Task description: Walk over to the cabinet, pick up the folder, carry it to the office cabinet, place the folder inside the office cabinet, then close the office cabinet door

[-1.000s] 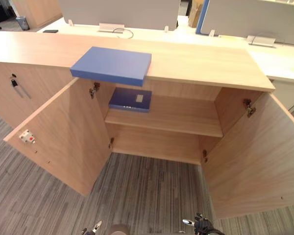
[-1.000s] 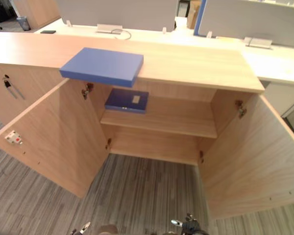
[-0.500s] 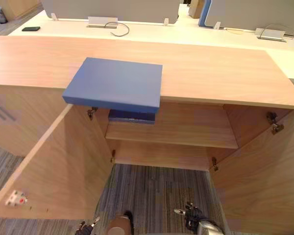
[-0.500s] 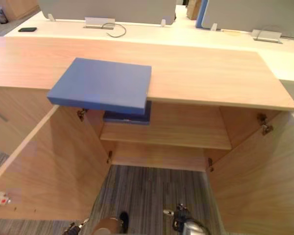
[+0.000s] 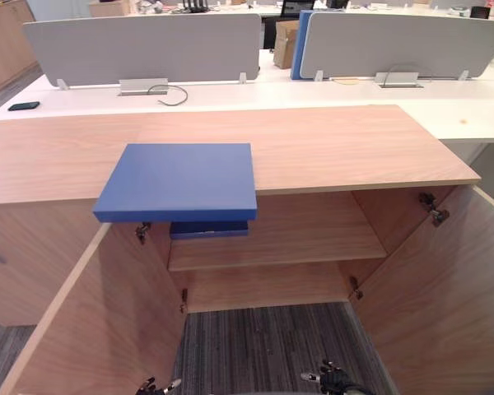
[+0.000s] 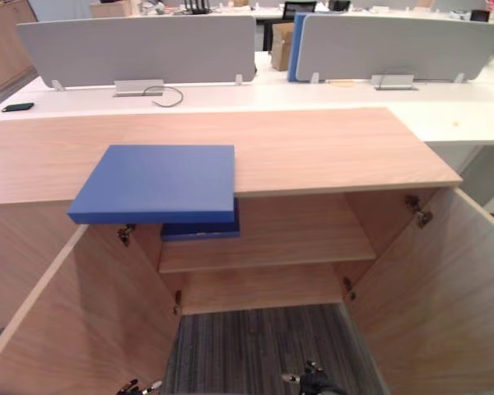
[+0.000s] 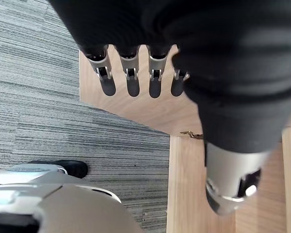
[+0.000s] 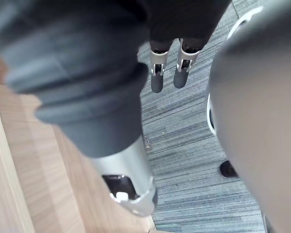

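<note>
Reach up for the folder (image 5: 179,179), flat on top of the cabinet (image 5: 337,148) with its front edge jutting out past the cabinet's front, above the open left door (image 5: 107,329). Probably best to use that overhang: slide straight fingers under, thumbs on top, one hand per side, then lift level. Take care not to confuse it with the darker second folder (image 5: 207,230) on the shelf (image 5: 313,243) inside the cabinet, just below. Both hands low in front of the cabinet, left hand (image 7: 132,80) and right hand (image 8: 157,77), fingers straight and holding nothing, above the striped carpet (image 5: 263,346). Right door (image 5: 445,280) open too. Behind the cabinet, white desks (image 5: 230,90) with grey screens (image 5: 148,45), a cable (image 5: 173,95) and a dark phone (image 5: 23,105).
</note>
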